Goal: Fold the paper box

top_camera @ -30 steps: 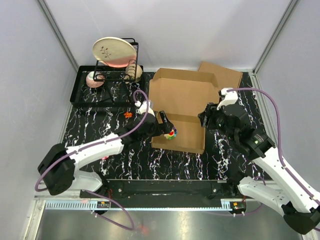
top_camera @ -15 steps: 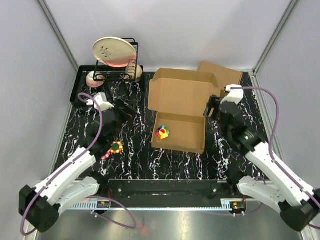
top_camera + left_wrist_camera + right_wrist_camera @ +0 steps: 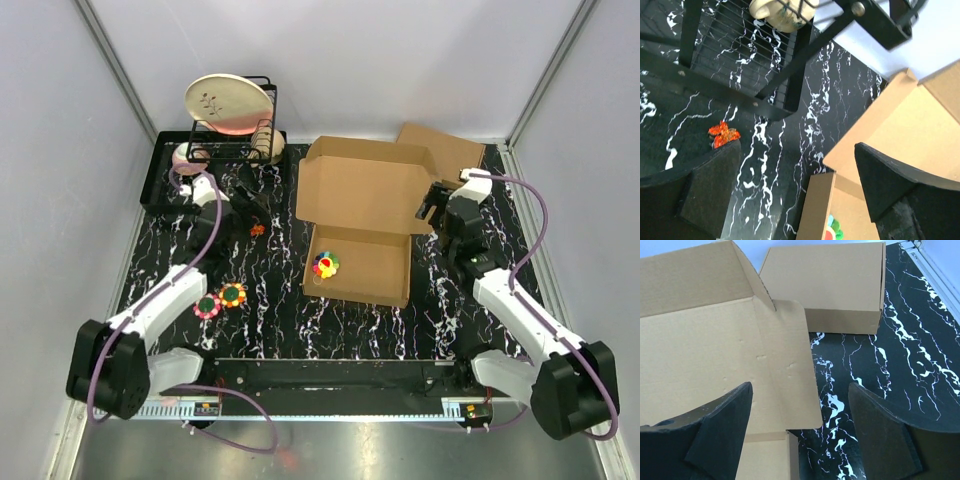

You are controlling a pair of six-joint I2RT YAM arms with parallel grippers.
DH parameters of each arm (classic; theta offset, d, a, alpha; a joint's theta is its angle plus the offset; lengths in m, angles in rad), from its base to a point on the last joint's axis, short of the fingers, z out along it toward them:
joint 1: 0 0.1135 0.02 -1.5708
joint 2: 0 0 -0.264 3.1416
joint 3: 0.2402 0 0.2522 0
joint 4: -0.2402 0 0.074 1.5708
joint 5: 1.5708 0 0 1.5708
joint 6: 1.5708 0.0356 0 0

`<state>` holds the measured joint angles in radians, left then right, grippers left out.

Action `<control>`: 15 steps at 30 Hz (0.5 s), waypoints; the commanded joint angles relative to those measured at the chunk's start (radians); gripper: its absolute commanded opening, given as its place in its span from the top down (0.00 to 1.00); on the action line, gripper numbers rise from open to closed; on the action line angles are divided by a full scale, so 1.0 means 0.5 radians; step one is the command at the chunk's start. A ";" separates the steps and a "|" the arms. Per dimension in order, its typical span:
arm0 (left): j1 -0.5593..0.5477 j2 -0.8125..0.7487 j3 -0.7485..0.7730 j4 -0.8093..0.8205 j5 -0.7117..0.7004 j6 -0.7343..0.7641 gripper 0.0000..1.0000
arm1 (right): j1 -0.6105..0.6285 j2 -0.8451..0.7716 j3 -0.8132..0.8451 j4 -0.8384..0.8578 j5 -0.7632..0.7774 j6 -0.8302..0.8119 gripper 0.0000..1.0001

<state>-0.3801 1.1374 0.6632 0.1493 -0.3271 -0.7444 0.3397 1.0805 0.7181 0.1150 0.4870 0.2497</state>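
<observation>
Left tool (image 3: pixel 247 203) and right tool (image 3: pixel 437 203) are being drawn back from the paper box (image 3: pixel 360 225), jaws apart, empty; the box is lying open on the table (image 3: pixel 280 320). Its side flap (image 3: pixel 790 365) is at risk of being left outside the wall at closing, nothing guiding it; it is being shown closely by the right wrist alone, the loose toys (image 3: pixel 232 294) by the top view, one of them by the left wrist too

Behind-left of the paper box (image 3: pixel 365 195) a dish rack (image 3: pixel 262 130) blocks passage; a second box (image 3: pixel 450 146) crowds its back right corner; in front lies open tabletop (image 3: pixel 350 325).
</observation>
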 commanded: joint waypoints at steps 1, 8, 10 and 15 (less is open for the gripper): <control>0.272 0.192 0.063 0.526 0.619 -0.014 0.01 | -0.169 -0.007 -0.077 0.362 -0.273 0.059 0.16; 0.475 0.351 0.106 0.867 1.228 -0.079 0.01 | -0.612 0.017 -0.326 0.674 -0.866 0.436 0.15; 0.478 0.370 0.134 0.858 1.246 -0.057 0.01 | -0.639 0.097 -0.313 0.736 -0.967 0.464 0.16; 0.481 0.425 0.177 0.858 1.326 -0.024 0.01 | -0.817 0.394 -0.304 1.144 -1.414 0.605 0.19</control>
<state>-0.1452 1.3308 0.7013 0.4973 0.2462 -0.7818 -0.0181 1.1984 0.5549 0.4664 0.0048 0.4732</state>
